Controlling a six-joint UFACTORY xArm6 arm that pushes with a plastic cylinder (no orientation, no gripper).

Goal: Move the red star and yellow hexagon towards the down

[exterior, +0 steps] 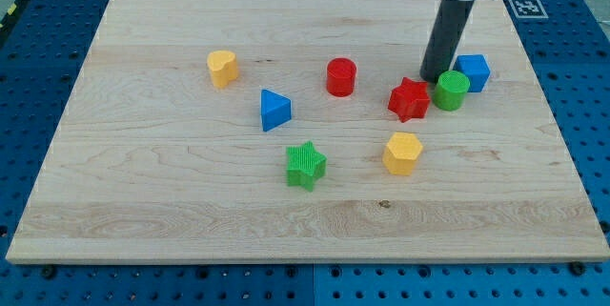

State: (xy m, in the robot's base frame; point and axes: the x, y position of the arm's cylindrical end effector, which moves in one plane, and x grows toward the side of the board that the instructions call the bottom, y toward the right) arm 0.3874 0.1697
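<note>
Surface: pale wooden board (191, 201) on a blue pegboard bench, scattered with eight small blocks.
Near row: green star (305, 165) and yellow hexagon (402, 153), well apart, closest to the view's bottom.
Middle: blue triangle (274, 110); red star (409, 99), touching green cylinder (452, 90) on its right.
Far row: yellow block (222, 68), red cylinder (341, 76), blue block (474, 71).
Claw: none fitted, so no grip to report; my tip (435, 78) stands just behind the red star, beside the green cylinder.
Step in hand: apparently lining up behind the red star.
Next move: likely a straight downward push, centred on the star, steering clear of the green cylinder; hexagon sits below, slightly left.
</note>
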